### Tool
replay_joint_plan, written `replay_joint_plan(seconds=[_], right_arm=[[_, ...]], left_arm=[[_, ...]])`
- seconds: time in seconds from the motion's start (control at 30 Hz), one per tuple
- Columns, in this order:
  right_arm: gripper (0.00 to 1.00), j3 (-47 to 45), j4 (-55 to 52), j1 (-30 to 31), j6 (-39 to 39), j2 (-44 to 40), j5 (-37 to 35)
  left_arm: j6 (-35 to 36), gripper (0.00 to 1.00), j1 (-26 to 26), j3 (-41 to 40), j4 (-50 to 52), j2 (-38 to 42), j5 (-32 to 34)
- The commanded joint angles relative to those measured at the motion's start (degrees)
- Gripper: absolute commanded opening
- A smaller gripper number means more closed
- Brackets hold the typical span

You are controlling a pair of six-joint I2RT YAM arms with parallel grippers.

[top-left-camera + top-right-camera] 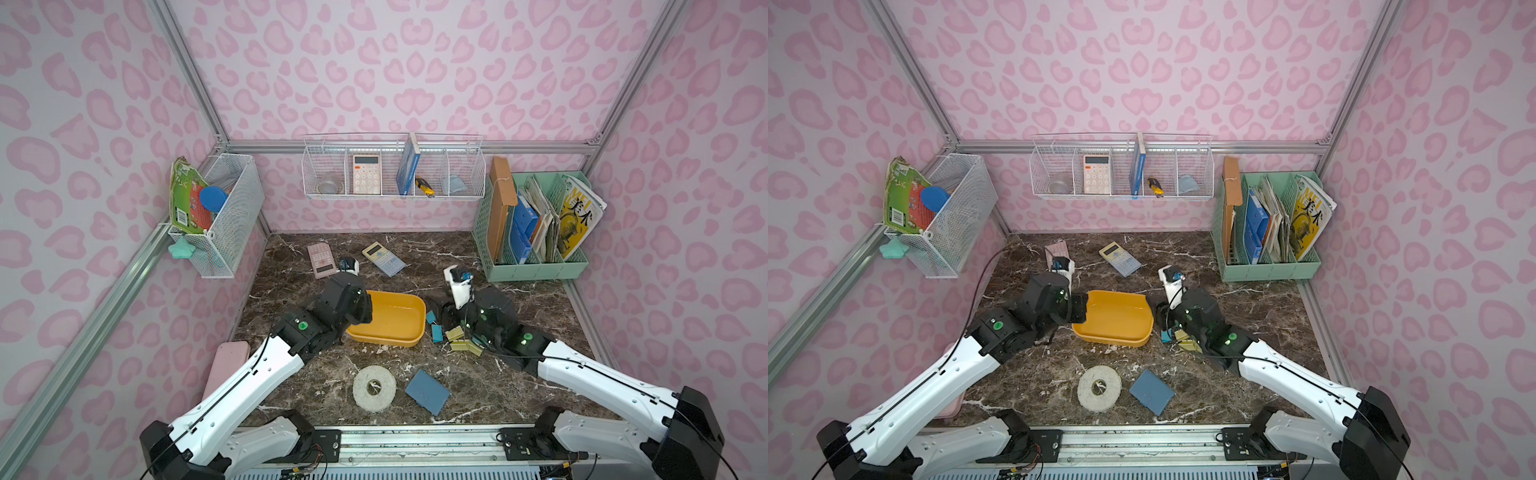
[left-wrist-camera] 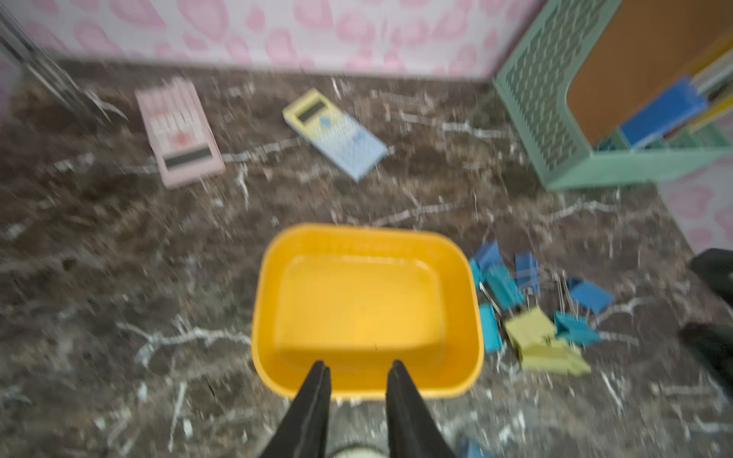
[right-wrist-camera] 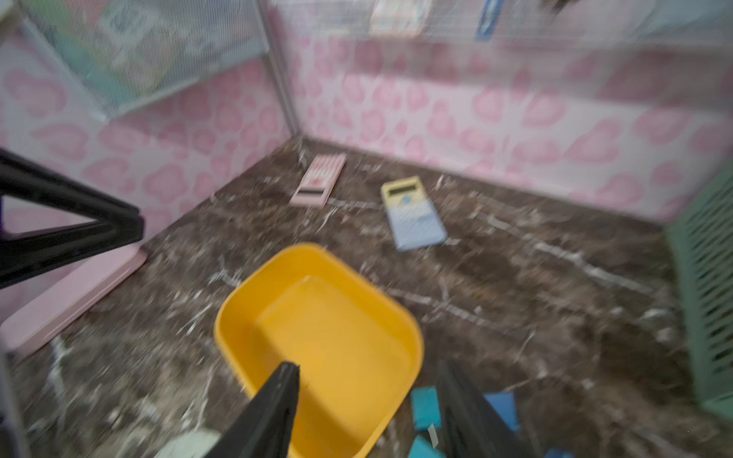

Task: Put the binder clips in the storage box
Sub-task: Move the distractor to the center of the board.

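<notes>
The storage box is a shallow yellow tray at mid-table, with nothing in it. Several binder clips in teal, blue and pale yellow lie heaped on the marble by its right end. My left gripper hovers over the tray's left end wall, jaws drawn in to a narrow gap and holding nothing. My right gripper hangs over the tray's right corner and the clip heap, open and holding nothing. Both wrist views are blurred.
A white tape roll and a flat blue pad lie toward the front. Two calculators lie at the back. A mint file organizer stands back right, and a pink case lies under my left arm.
</notes>
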State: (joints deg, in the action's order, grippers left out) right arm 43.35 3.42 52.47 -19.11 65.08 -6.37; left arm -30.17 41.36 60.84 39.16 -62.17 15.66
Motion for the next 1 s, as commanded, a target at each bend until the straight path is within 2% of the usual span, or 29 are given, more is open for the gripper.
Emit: replay_joint_plan(seconds=[0.0, 0.1, 0.17, 0.23, 0.37, 0.53, 0.67, 0.83, 0.97], right_arm=[[0.44, -2.77, -7.38, 6.97, -13.29, -0.05, 1.69], [0.39, -5.26, -5.81, 14.22, -18.14, 1.94, 2.38], [0.35, -5.48, -4.41, 17.14, -19.85, 4.76, 4.58], [0.35, -5.57, -4.61, 18.50, -21.83, 7.10, 5.25], [0.49, -7.96, -3.43, 20.74, -25.93, 8.90, 4.76], [0.65, -6.92, -8.38, 23.02, -28.79, 10.19, 0.66], [0.65, -7.49, -9.04, 23.09, -29.85, 11.64, 1.21], [0.63, -10.72, -4.46, 23.88, -32.92, 12.99, 2.46], [0.64, -9.02, -6.81, 24.09, -32.54, 15.53, 0.17]], left_arm=[[-14.38, 0.28, 8.02, -3.29, 9.55, -0.61, -2.51], [-18.93, 0.25, 14.36, -6.02, 7.34, -5.39, -3.72], [-20.84, 0.22, 16.55, -8.06, 4.42, -8.21, -4.74], [-22.36, 0.22, 17.54, -11.64, -1.25, -9.14, -6.32], [-26.06, 0.24, 18.92, -18.20, -12.23, -11.66, -9.94], [-26.90, 0.40, 22.33, -17.41, -15.29, -19.26, -9.08], [-28.89, 0.44, 22.61, -19.79, -21.04, -23.52, -10.78], [-32.64, 0.44, 22.56, -21.76, -18.52, -24.89, -7.67], [-33.13, 0.43, 22.57, -22.55, -17.08, -26.13, -6.42]])
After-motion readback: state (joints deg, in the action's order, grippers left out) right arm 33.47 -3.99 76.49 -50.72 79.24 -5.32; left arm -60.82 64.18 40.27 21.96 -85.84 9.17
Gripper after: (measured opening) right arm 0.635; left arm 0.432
